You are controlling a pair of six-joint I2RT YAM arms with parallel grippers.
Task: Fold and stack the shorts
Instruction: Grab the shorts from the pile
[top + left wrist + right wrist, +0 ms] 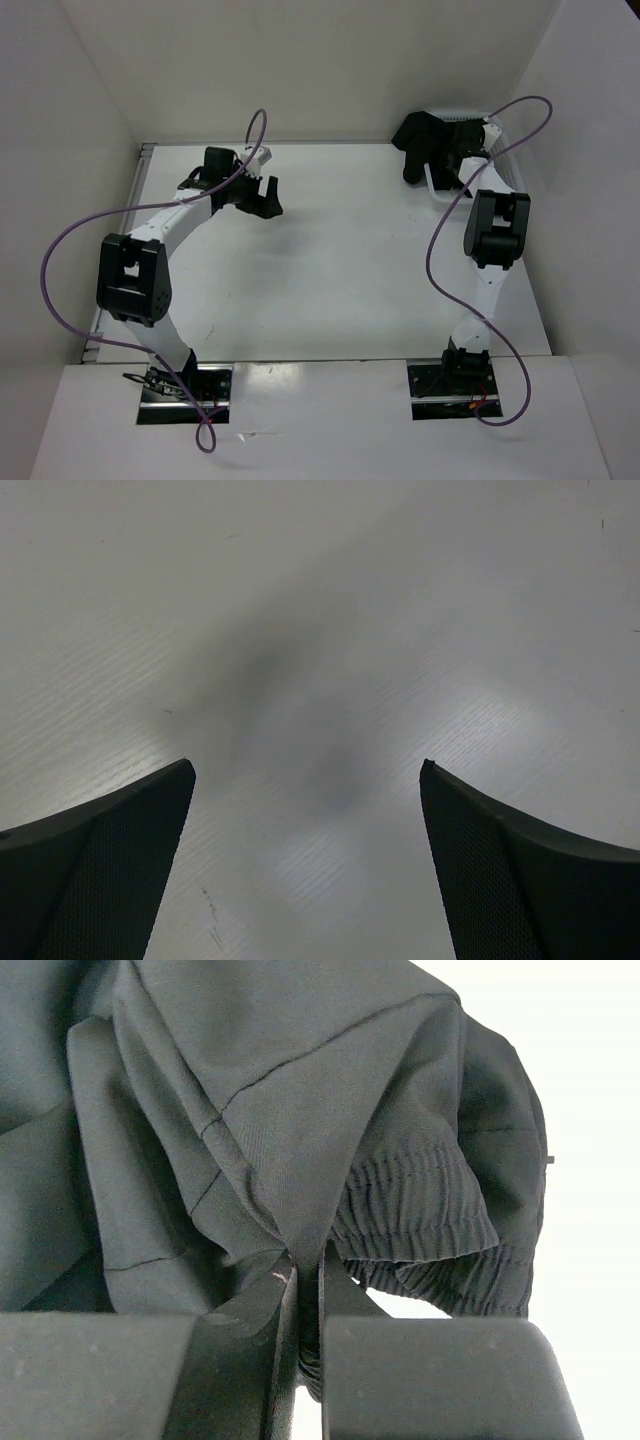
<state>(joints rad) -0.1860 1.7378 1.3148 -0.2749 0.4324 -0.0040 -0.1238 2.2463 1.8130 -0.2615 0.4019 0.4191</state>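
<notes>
White surface (330, 270) lies bare under left tool (306, 770), spread wide, empty. We note right tool (305, 1295) clamped on shorts (280, 1110), bunched directly ahead; left tool well apart.

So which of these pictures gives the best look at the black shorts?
The right wrist view: the shorts fill it, seams and elastic waistband clear, a fold pinched in the right gripper. The top view shows only a small dark bundle at the basket, far right. The left wrist view shows none, only the table.
</notes>
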